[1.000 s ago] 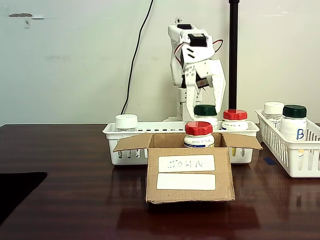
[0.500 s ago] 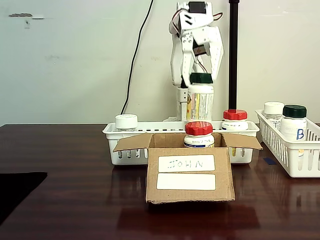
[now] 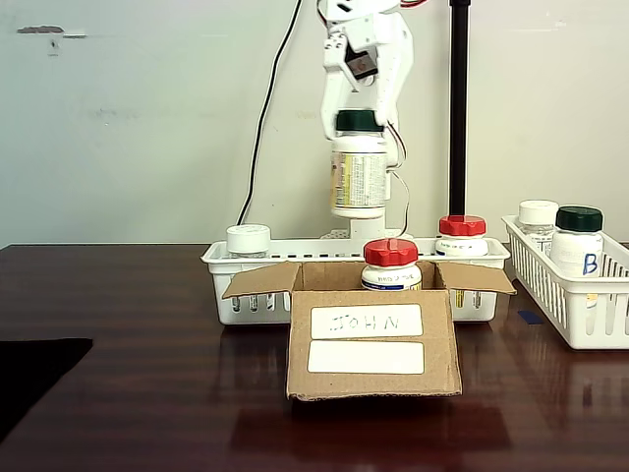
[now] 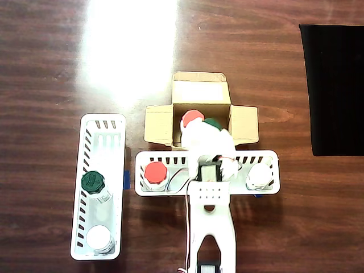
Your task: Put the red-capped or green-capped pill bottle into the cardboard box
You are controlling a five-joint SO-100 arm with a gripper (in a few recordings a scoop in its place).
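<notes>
One pill bottle [image 3: 359, 175] hangs upright, clamped at its cap by the tool [image 3: 360, 120], above the cardboard box [image 3: 373, 339].

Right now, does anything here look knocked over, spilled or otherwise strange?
Nothing spilled or toppled. One oddity: the handwritten label on the cardboard box reads upside down in the fixed view. The green-capped pill bottle hangs upright in the fingers, above the box.

Dark wooden table [image 3: 118, 393], cardboard box [image 3: 373, 366], 2 white baskets [image 4: 98, 187], black mat [image 4: 335, 85]
</notes>
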